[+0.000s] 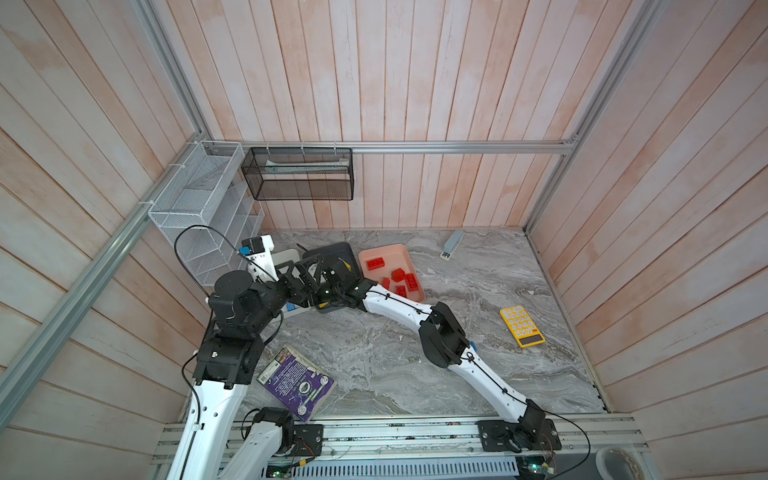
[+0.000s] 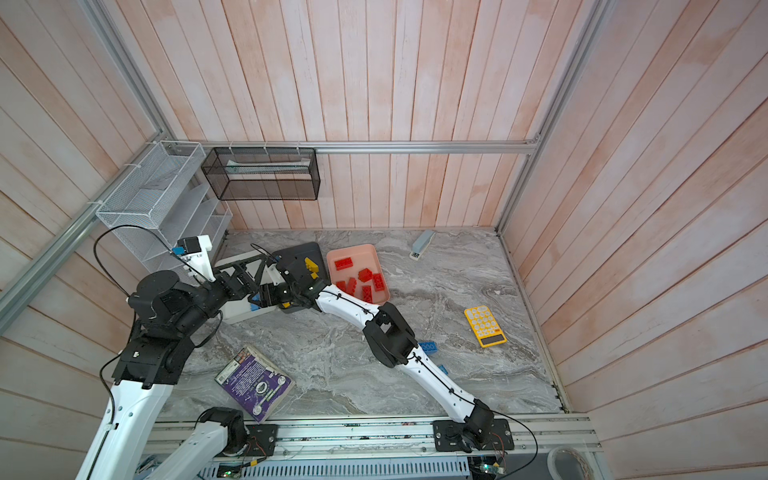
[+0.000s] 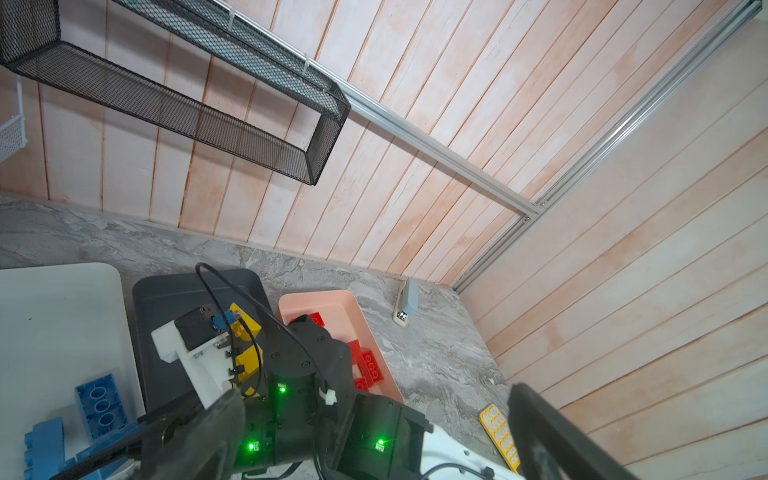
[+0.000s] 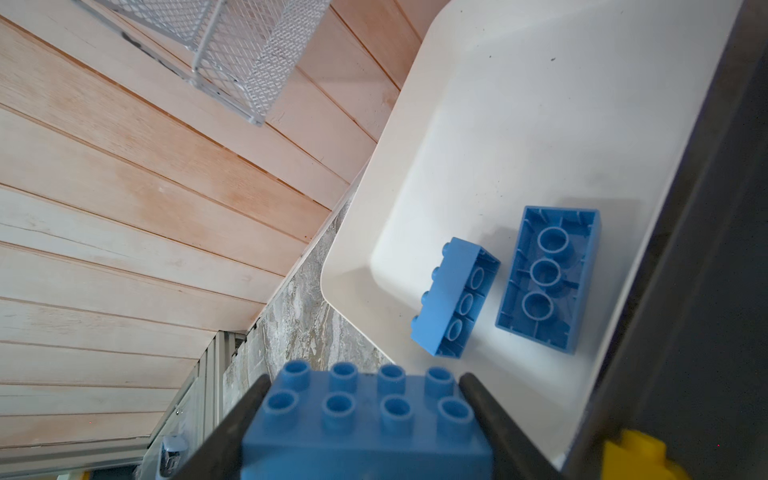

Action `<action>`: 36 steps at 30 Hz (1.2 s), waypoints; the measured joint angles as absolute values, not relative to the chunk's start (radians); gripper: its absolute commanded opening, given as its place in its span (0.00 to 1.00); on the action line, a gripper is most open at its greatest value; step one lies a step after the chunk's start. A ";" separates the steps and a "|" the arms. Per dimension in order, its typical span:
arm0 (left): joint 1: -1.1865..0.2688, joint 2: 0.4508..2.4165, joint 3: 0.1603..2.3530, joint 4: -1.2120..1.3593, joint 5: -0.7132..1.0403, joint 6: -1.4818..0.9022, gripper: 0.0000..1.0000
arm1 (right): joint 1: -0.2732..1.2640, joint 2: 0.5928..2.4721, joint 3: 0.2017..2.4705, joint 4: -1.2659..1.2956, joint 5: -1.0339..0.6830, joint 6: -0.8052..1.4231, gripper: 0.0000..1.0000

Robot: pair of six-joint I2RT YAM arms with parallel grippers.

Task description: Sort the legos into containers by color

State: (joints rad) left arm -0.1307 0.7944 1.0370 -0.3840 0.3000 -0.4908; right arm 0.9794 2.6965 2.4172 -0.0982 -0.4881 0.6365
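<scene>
Marble tabletop (image 1: 457, 365) across the whole floor. High on the left wall hangs a white wire basket (image 1: 199, 208) and on the back wall a black mesh basket (image 1: 299, 174), both well clear of the action.

Both arms crowd the far left corner. The left arm (image 1: 237, 307) meets the right arm (image 1: 395, 305), which reaches across the middle. In both top views they cover most of the white tray (image 4: 519, 124) and the near half of the dark grey tray (image 1: 338, 250). The pink tray (image 1: 392, 253) sits just beside the grey one, unobstructed, with a cluster of red bricks (image 1: 399, 275) inside.

By the front rail lies a purple book (image 1: 297, 382), well apart from the trays. Off to the right is a yellow calculator (image 1: 522, 326), and by the back wall a small blue-grey thing, possibly a stapler (image 1: 452, 244).

Left gripper (image 3: 376, 397): jaws spread wide, nothing in them, and the right arm's wrist shows between its fingers (image 3: 548, 432).

Right gripper (image 4: 363, 395): jaws partway in, clamped on a blue brick (image 4: 365, 432) with its studs toward the wrist camera, hanging at the white tray's corner.

Two blue bricks (image 4: 548, 278) lie in that tray, one on its side, one hollow side up. Yellow bricks (image 3: 245, 332) are in the grey tray, half hidden behind the right wrist camera. Two loose blue bricks (image 2: 428, 347) lie on the marble, tucked against the right arm's elbow.
</scene>
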 measured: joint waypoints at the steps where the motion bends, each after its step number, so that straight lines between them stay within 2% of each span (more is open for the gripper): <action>1: -0.131 0.794 1.031 -0.384 0.303 -0.491 1.00 | 0.979 2.703 2.417 -0.088 -0.487 0.644 0.58; 5: -0.131 0.794 1.013 -0.385 0.310 -0.491 1.00 | 0.981 2.718 2.423 -0.058 -0.484 0.664 0.63; 10: -0.131 0.793 1.009 -0.387 0.310 -0.491 1.00 | 0.981 2.719 2.428 -0.038 -0.470 0.674 0.81; 12: -0.131 0.792 1.009 -0.388 0.310 -0.491 1.00 | 0.981 2.719 2.431 -0.034 -0.462 0.677 0.85; 22: -0.131 0.791 1.009 -0.410 0.308 -0.490 1.00 | 0.978 2.706 2.416 -0.031 -0.429 0.669 0.82; 30: -0.131 0.797 1.009 -0.434 0.303 -0.479 1.00 | 0.949 2.593 2.312 -0.049 -0.408 0.629 0.78; 36: -0.131 0.792 1.010 -0.459 0.243 -0.467 1.00 | 0.950 2.508 2.287 -0.118 -0.332 0.572 0.79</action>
State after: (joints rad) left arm -0.1314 0.7921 1.0096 -0.4595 0.2428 -0.4675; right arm 0.9501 2.5084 2.2868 -0.1184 -0.3317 0.5716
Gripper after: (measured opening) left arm 0.998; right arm 0.780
